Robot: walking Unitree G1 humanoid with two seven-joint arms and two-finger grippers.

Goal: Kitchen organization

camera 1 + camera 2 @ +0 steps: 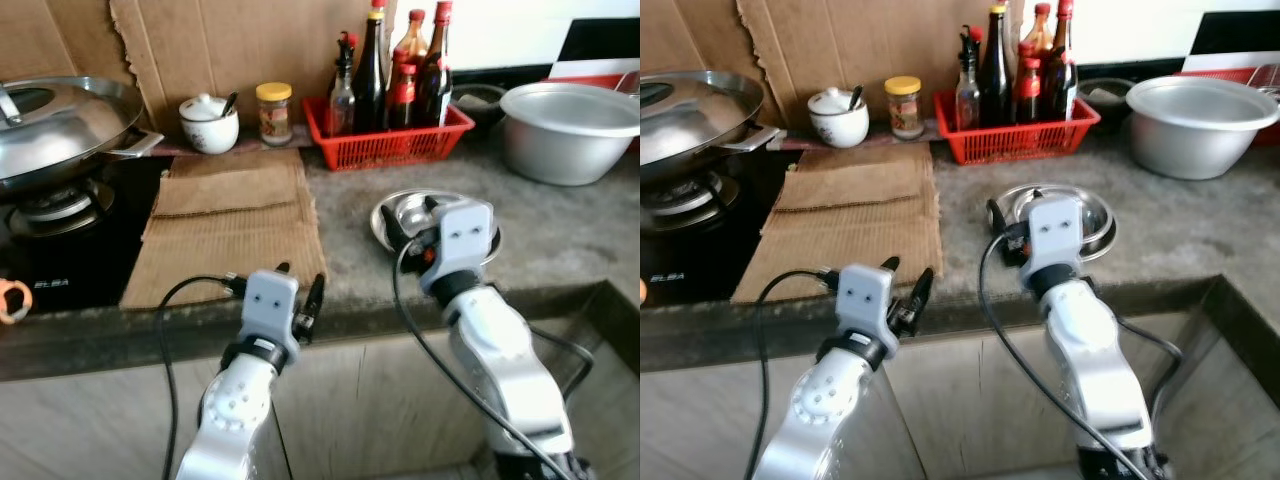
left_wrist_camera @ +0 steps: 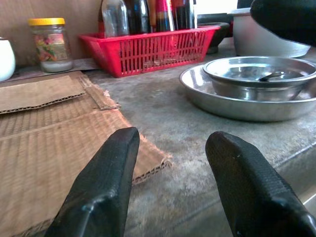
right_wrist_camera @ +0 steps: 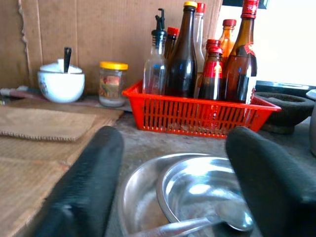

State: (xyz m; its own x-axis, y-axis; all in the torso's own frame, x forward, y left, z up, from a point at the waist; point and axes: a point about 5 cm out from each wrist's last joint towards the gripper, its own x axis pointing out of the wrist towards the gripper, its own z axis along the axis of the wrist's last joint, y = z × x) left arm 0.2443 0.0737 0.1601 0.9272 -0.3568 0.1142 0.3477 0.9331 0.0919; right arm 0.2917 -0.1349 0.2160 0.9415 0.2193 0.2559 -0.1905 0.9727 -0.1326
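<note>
Grippers first: we see the right gripper (image 3: 168,187) spread wide over the steel plate (image 1: 384,218), one black finger at each side of the small steel bowl (image 3: 197,190) that sits on it, with a spoon (image 3: 232,217) lying in the bowl. The left gripper (image 2: 173,182) is also spread, hovering at the counter's front edge over the corner of the cardboard sheet (image 1: 230,235). From the plate, the red basket (image 1: 385,140) of sauce bottles stands at 12 o'clock, the large metal basin (image 1: 570,130) at 2 o'clock, the yellow-lidded jar (image 1: 273,112) and white sugar pot (image 1: 209,122) at 11 o'clock, the lidded wok (image 1: 60,125) at 10 o'clock.
</note>
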